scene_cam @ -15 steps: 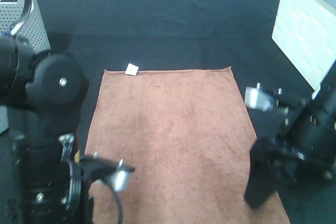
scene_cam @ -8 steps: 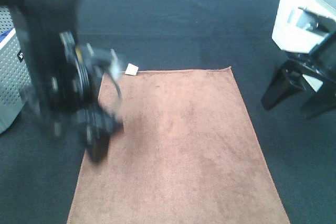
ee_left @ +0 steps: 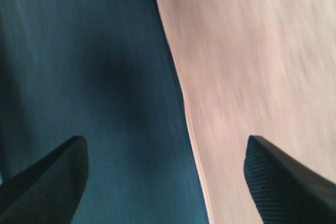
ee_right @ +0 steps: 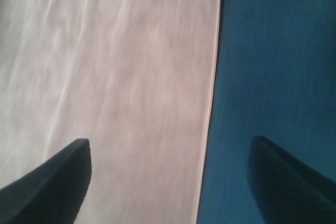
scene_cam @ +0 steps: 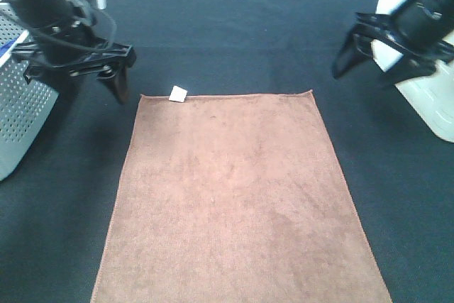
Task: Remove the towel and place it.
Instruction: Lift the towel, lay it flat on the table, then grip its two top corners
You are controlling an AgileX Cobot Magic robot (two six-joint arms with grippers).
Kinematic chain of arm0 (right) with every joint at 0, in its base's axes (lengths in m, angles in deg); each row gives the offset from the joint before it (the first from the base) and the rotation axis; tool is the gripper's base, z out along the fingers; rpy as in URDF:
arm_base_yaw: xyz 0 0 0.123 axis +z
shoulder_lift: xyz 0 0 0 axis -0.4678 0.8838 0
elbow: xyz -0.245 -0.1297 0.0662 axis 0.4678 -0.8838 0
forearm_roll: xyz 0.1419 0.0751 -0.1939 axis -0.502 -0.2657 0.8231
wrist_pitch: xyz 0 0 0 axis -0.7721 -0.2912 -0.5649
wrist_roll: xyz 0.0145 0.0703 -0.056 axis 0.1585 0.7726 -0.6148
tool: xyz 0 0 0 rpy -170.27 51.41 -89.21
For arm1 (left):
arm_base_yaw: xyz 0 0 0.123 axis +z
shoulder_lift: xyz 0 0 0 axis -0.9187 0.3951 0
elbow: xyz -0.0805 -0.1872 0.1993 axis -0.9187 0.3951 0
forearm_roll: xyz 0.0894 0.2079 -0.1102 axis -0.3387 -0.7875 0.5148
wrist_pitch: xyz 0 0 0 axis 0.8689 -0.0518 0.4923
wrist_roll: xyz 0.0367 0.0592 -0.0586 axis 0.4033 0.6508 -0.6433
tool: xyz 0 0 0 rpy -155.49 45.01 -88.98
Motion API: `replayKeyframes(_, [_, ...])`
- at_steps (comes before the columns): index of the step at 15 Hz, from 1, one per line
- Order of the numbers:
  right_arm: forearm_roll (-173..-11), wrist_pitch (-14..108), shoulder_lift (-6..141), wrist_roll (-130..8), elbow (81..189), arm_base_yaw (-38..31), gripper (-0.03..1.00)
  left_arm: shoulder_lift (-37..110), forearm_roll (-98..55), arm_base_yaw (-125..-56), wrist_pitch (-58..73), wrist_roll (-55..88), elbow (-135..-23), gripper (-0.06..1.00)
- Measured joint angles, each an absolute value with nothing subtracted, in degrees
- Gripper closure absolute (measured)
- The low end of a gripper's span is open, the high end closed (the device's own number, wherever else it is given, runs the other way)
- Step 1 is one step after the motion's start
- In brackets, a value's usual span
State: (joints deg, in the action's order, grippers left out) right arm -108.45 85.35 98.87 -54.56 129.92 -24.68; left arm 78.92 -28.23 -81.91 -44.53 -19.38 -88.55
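Towel (scene_cam: 234, 196) flat on black table covering (scene_cam: 234, 33). Left gripper (scene_cam: 74, 70), right gripper (scene_cam: 370, 62) spread wide, empty, flanking far corners. We judge cloth soft, light, limp: pinch far corners, one beside white tag (scene_cam: 178, 93).

The towel (scene_cam: 234, 196) is lying there as soft, plush orange-brown cloth, matt, its pile showing faint brushed streaks and its edges carrying a stitched hem. Its small tag (scene_cam: 178, 93) is looking smooth and white, fabric or paper, I cannot tell which. The table cover (scene_cam: 234, 26) is showing as dark, matt, finely textured cloth. The box (scene_cam: 28, 104) is looking like perforated grey plastic. The left gripper (scene_cam: 74, 76) and right gripper (scene_cam: 369, 58) are looking like matt black plastic.
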Motion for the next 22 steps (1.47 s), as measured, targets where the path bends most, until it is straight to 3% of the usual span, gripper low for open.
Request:
replayKeyframes(8, [-108.2, 84.3, 123.3, -58.5, 149.5, -24.7, 0.2, 102.5, -23.4, -78.5, -47.2, -15.9, -112.1, 0.18])
replayKeyframes(16, [-109.2, 83.7, 128.5, -59.6, 152.0, -24.9, 0.2, 106.7, -20.3, -78.4, -47.8, -13.1, -115.7, 0.18])
replayKeyframes(22, [-109.9, 77.2, 130.7, -61.5, 152.9, -18.6, 0.22, 107.9, -15.8, -82.6, -45.6, -11.9, -116.5, 0.18])
